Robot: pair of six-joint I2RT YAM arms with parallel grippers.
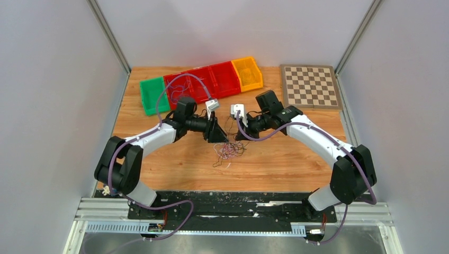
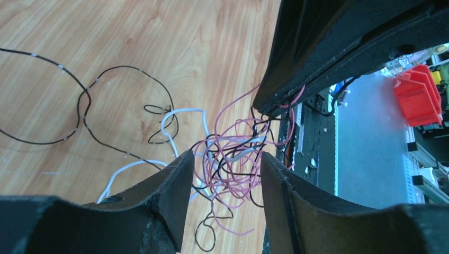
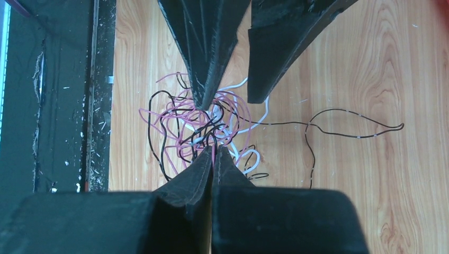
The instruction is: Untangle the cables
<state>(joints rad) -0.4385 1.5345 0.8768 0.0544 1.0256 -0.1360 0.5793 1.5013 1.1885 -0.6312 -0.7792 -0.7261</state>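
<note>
The cables (image 1: 229, 151) are thin pink, black and white wires, bunched in a small tangle mid-table between both arms. My left gripper (image 2: 225, 161) is open, its fingers (image 2: 177, 180) on either side of the tangle (image 2: 230, 164), which shows in the gap between them. Loose black loops (image 2: 84, 106) and a white strand (image 2: 132, 172) trail off to its left. My right gripper (image 3: 213, 151) is shut, and a pink strand of the tangle (image 3: 185, 121) runs in between its tips. From the top, the left gripper (image 1: 219, 138) and right gripper (image 1: 241, 135) point down at the tangle from opposite sides, close together.
Green (image 1: 152, 95), red (image 1: 204, 82) and yellow (image 1: 248, 73) bins line the table's far edge, with a chessboard (image 1: 310, 85) at the far right. A long black wire (image 3: 349, 124) stretches away over the wood. The black base rail (image 1: 233, 198) runs along the near edge.
</note>
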